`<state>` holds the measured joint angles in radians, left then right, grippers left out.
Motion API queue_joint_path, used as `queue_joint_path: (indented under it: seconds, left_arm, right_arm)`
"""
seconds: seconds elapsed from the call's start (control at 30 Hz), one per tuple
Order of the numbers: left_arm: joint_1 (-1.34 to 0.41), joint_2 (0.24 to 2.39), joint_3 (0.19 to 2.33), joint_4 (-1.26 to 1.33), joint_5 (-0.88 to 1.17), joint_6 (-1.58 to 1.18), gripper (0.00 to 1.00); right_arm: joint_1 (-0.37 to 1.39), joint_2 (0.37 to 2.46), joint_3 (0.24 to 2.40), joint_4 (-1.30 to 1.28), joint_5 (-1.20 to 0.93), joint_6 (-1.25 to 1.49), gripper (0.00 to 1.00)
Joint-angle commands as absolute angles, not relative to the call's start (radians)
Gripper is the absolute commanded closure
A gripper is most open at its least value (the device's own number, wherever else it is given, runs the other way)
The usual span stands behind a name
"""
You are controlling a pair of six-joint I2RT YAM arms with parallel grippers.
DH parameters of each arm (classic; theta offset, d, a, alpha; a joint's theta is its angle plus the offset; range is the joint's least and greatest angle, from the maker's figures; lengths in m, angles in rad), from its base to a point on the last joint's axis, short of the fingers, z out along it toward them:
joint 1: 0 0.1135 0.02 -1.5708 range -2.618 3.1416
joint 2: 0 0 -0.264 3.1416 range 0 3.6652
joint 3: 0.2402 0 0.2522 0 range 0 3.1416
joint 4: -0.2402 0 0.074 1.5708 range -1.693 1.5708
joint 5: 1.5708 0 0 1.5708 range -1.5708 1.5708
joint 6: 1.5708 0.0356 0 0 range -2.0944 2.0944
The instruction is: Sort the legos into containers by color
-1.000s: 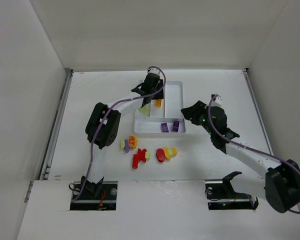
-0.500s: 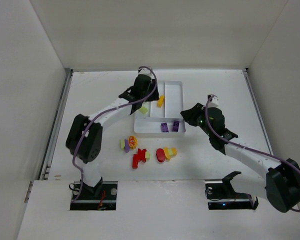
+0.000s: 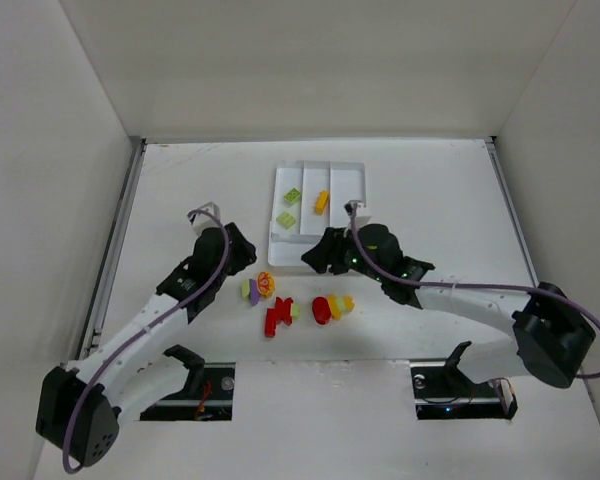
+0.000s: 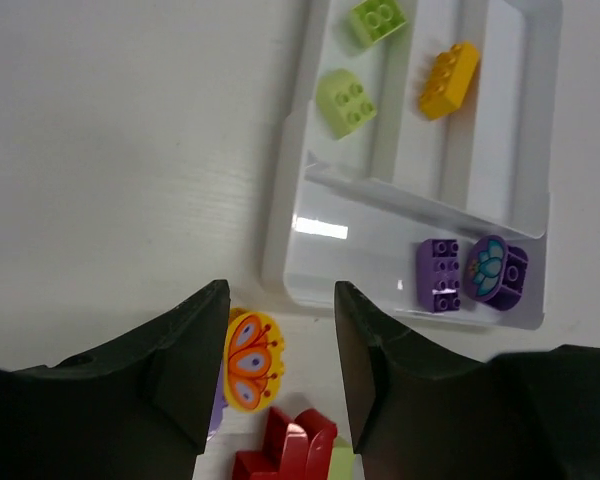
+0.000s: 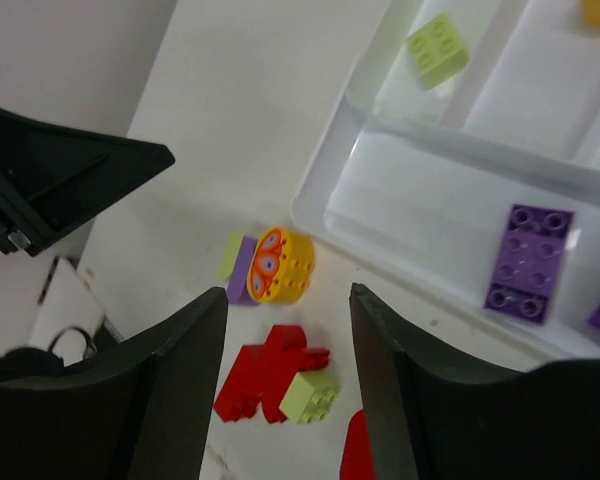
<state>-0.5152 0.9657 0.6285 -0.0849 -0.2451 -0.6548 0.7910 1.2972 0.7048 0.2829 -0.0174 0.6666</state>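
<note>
White tray (image 3: pixel 346 190): two light green legos (image 4: pixel 345 102) in left long section, one yellow-orange brick (image 4: pixel 448 78) in middle section, two purple bricks (image 4: pixel 438 275) in crosswise section. Cluster on bench (image 3: pixel 180 190), just off the tray's near edge, well apart from bench sides: butterfly-printed yellow disc (image 4: pixel 252 360), red pieces (image 3: pixel 278 315). Left tool (image 4: pixel 282 300) and right tool (image 5: pixel 287 300) both released, gripping nothing, above the cluster

top: fixed, high behind me, looking down | my wrists: close, looking down | shared: tray (image 3: pixel 348 190) near edge, round yellow brick (image 4: pixel 252 360)
</note>
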Motion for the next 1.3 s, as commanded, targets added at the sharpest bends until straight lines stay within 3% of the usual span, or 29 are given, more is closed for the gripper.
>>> queue_joint_path:
  seconds: [0.0,0.2,0.47,0.67,1.03,1.27]
  left_arm:
    - [-0.484,0.876,0.542,-0.202,-0.278,-0.782,0.57]
    - [-0.453,0.816,0.445,-0.186,-0.209,-0.833,0.50]
    - [-0.386,0.796,0.331,-0.066,-0.108,-0.856,0.50]
    - [-0.344,0.830,0.279,0.032,-0.006,-0.859,0.50]
    - [-0.387,0.700,0.267,-0.081,-0.112,-0.813,0.57]
    - [-0.554,0.638,0.287,-0.173,-0.242,-0.791,0.75]
  right_arm:
    - [0.870,1.380,0.776,0.259,-0.041,0.653,0.38]
    - [0.956,1.529,0.850,0.253,-0.041,0.660,0.29]
    - [0.969,1.696,0.942,0.290,-0.046,0.696,0.31]
    - [0.969,1.697,0.928,0.330,-0.040,0.716,0.32]
    - [0.961,1.692,0.899,0.341,-0.043,0.719,0.32]
    - [0.947,1.664,0.877,0.350,-0.044,0.719,0.32]
